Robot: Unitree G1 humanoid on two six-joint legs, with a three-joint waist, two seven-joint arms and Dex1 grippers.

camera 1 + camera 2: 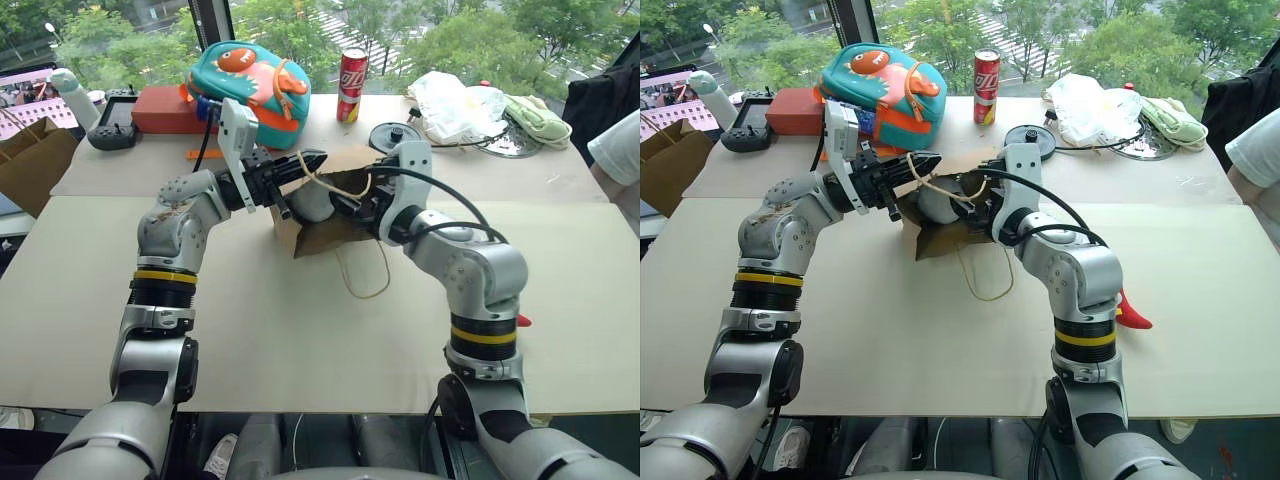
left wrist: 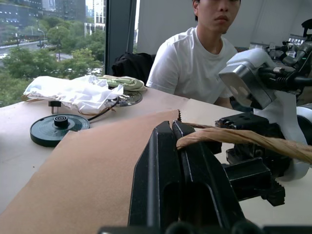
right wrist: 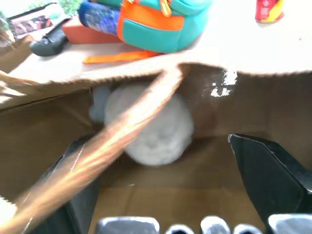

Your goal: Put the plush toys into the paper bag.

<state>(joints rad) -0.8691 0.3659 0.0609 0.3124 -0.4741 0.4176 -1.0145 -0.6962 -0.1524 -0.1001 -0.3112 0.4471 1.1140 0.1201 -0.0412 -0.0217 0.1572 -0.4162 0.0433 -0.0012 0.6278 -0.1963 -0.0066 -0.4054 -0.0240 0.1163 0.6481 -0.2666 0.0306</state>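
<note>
The brown paper bag (image 1: 322, 236) lies on its side mid-table, mouth toward me. My left gripper (image 2: 171, 127) is shut on its twine handle (image 2: 234, 138) and holds the upper lip raised. The other handle loop (image 1: 366, 272) trails on the table. My right gripper (image 3: 158, 144) reaches into the bag's mouth, open, its black fingers (image 3: 265, 168) spread wide. Just past them the fuzzy grey-blue ball (image 3: 158, 129) rests inside the bag, free of both fingers. The red chili pepper (image 1: 1133, 313) lies on the table, partly hidden behind my right forearm.
A teal-and-orange fish backpack (image 1: 250, 80), a red box (image 1: 165, 108), a black controller (image 1: 112, 122) and a red can (image 1: 352, 85) stand at the back. A black disc (image 1: 393, 135) and a white plastic bag (image 1: 455, 105) lie back right. A darker bag (image 1: 35, 160) stands left; a person (image 2: 195, 63) sits right.
</note>
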